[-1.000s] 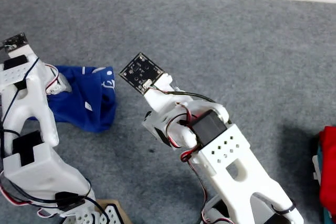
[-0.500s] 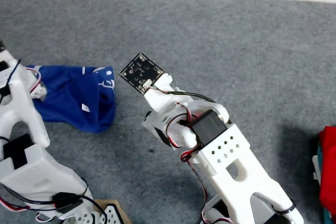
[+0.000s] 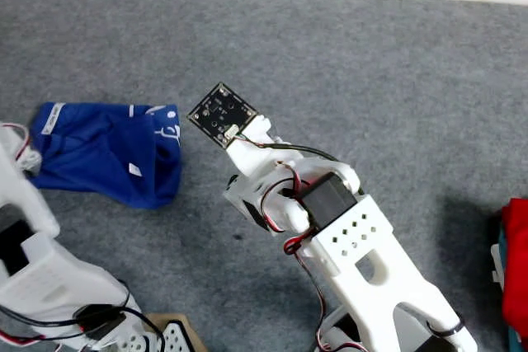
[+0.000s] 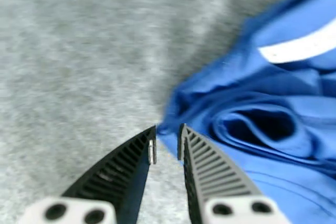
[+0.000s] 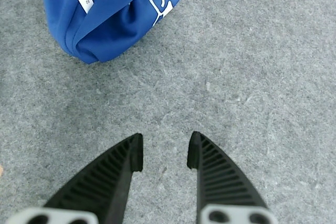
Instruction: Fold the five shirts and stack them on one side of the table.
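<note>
Trouble could be caused by a thin pinch: the left gripper point(image 4: 168, 141) is set right at the edge of the crumpled blue shirt point(image 4: 262, 108), fingers only a little apart, nothing held. The right gripper point(image 5: 164, 153) is kept near the blue shirt over the grey table point(image 5: 252, 77), fingers partly open and empty. If one corner is pulled alone, the blue shirt may be bunched up more.

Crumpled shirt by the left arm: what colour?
The shirt is blue with white markings; right wrist view shows it best.
</note>
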Controlling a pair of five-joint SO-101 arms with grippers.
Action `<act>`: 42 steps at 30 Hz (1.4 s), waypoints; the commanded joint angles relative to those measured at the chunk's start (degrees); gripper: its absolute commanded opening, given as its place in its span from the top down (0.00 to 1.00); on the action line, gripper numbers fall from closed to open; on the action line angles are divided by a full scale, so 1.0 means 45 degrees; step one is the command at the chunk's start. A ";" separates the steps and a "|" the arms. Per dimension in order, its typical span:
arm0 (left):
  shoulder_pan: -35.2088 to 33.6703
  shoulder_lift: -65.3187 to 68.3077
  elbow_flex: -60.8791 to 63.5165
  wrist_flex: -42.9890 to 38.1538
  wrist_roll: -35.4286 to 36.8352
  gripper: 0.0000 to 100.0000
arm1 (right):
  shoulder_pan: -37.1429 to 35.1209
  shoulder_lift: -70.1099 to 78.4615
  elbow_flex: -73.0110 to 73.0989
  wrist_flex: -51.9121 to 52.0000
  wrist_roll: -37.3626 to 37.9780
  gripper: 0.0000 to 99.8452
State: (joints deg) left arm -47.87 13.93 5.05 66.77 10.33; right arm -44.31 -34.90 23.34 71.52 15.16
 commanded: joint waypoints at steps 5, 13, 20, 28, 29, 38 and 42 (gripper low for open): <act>-0.0010 -0.0244 -0.1553 -0.0020 0.0156 0.91 | 0.0088 -0.0322 -0.0088 -0.0283 -0.0137 0.85; 0.3429 -0.0127 -0.3429 0.0918 0.1934 0.91 | 0.0088 -0.0322 -0.0049 -0.0283 -0.0137 0.85; 0.5734 -0.0107 -0.2530 0.0684 0.1895 0.91 | 0.0127 -0.0342 0.1162 -0.1416 -0.0117 0.85; 0.6554 -0.0107 -0.1514 0.0684 0.1856 0.99 | 0.0147 -0.0342 0.1436 -0.1788 -0.0117 0.85; 0.6535 -0.0107 -0.1338 0.0684 0.1856 0.99 | 0.0166 -0.0342 0.1436 -0.1748 -0.0117 0.85; 0.6476 -0.0127 0.0459 -0.0371 0.1856 0.99 | 0.0166 -0.0342 0.1436 -0.1729 -0.0117 0.85; 0.5988 -0.0147 0.0772 -0.0313 0.1856 0.99 | 0.0166 -0.0342 0.1436 -0.1709 -0.0117 0.85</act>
State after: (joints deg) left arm -19.47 13.93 8.40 65.71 18.33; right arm -44.31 -34.90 30.29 64.31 15.16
